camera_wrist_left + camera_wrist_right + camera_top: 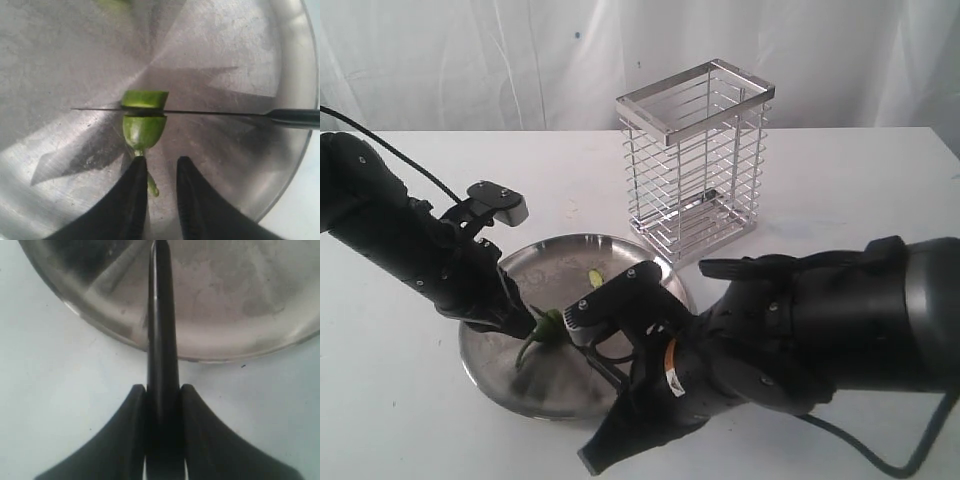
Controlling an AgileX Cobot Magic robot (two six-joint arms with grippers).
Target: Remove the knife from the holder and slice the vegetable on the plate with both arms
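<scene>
A white table (840,180) carried the scene. The bulky right arm (820,330) filled the lower right of the exterior view, and its right gripper (162,390) was clamped tight on the black handle of the knife (161,340). The left arm (410,250) reached in from the left edge, down to the plate. The chrome wire holder (695,160) stood upright at upper centre, behind the plate and apart from it. The round steel plate (545,262) lay at lower centre, between the two arms. The knife's thin blade sat in the cut between two pieces of the green chilli (144,131), on the left half of the plate. The left gripper (160,165) had its fingers parted, with the chilli's stem (151,187) lying in the gap, just beside one finger. A small pale-green piece (593,273) lay farther back on the plate.
</scene>
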